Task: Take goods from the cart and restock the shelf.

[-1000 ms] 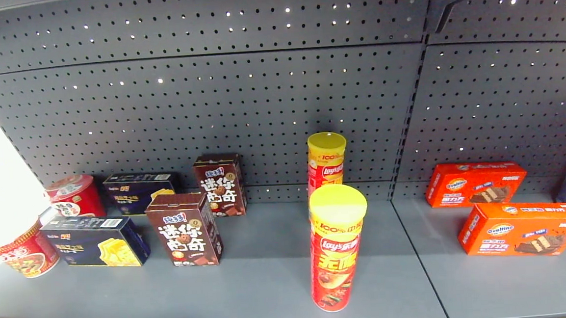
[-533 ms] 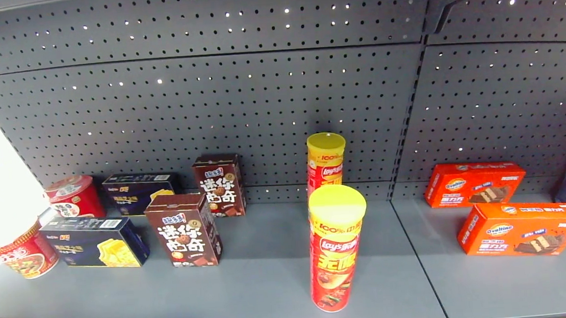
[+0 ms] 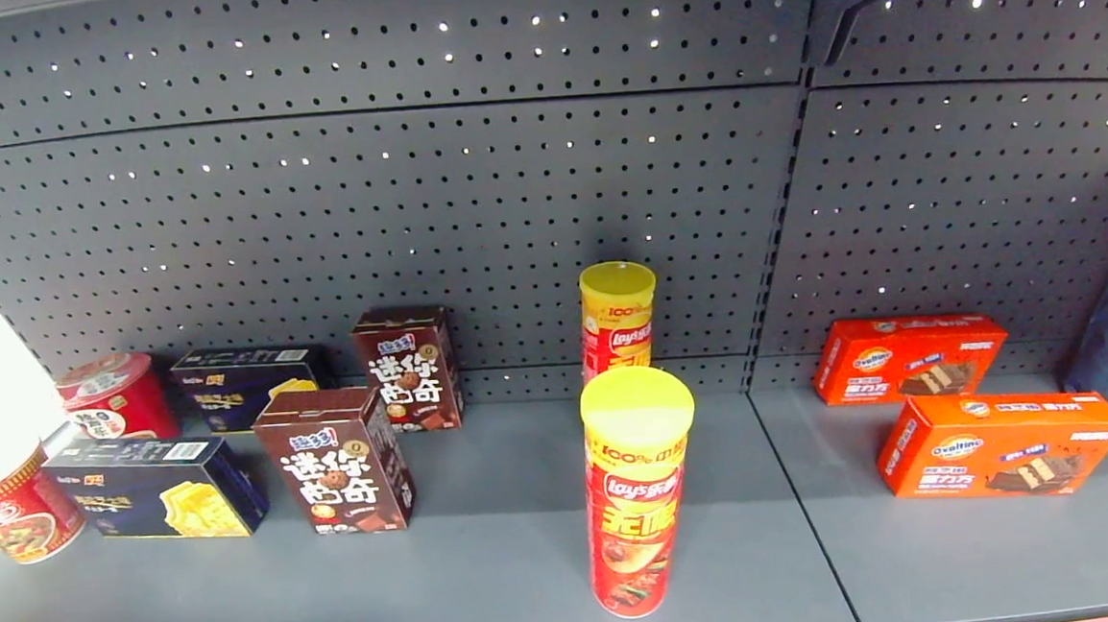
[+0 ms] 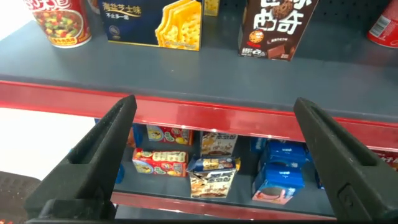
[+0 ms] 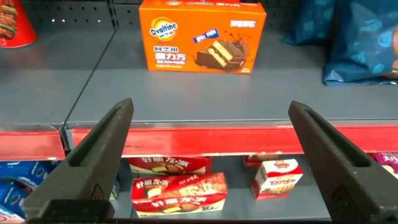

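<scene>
The head camera shifts slightly; the front chip can point(image 3: 638, 498) and its neighbours stand unmoved on the shelf point(image 3: 493, 565). Left gripper point(image 4: 214, 106) and right gripper point(image 5: 210, 107) gape empty at the shelf's edge, suggesting a cart pick comes next.

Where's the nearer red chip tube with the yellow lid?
Head view: that red tube stands mid-shelf near the front edge, before its twin, right of a brown box.

Grey shelf point(image 3: 493, 565) stocked with snacks.
Left of the front chips can point(image 3: 638, 498): brown boxes point(image 3: 337, 459), navy boxes point(image 3: 156, 489), noodle cups point(image 3: 9, 517); behind it, second can point(image 3: 617, 319); right, orange boxes point(image 3: 1000, 442).
</scene>
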You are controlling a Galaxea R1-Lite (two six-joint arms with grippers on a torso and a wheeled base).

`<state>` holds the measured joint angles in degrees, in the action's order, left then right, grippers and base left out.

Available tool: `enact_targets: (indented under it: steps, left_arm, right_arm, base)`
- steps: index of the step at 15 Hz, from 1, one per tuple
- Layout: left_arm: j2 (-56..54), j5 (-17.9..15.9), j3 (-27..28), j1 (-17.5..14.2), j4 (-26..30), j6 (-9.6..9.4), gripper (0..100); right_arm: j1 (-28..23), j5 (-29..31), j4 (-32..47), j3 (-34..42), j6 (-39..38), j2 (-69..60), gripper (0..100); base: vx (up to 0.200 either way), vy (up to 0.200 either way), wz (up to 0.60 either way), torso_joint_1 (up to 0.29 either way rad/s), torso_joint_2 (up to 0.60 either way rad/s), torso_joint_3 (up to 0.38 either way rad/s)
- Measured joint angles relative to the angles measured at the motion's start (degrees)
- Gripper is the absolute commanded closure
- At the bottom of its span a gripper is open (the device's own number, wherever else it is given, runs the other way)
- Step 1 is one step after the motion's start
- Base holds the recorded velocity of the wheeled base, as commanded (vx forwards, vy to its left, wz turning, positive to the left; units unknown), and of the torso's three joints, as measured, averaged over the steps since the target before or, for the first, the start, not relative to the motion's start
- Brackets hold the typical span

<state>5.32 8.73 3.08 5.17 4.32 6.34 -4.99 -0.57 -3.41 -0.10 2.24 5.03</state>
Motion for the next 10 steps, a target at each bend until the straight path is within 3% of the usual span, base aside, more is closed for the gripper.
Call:
enact_targets:
  steps: [4, 7, 10]
  left_arm:
    - [0.0, 0.1, 0.0, 0.0, 0.0, -0.21, 0]
    - [0.0, 0.0, -0.1, 0.0, -0.1, -1.01, 0]
    - [0.0, -0.1, 0.0, 0.0, -0.1, -1.17, 0]
  right_arm:
    - [-0.1, 0.5, 0.0, 0.0, -5.2, 0.0, 0]
    - [-0.1, 1.5, 0.2, 0.0, -2.7, 0.0, 0]
    - [-0.2, 12.1, 0.1, 0.0, -1.4, 0.1, 0]
  base:
    - [0.0, 0.0, 0.0, 0.0, 0.0, 0.0]
    - [0.0, 0.0, 0.0, 0.0, 0.0, 0.0]
    - [0.0, 0.0, 0.0, 0.0, 0.0, 0.0]
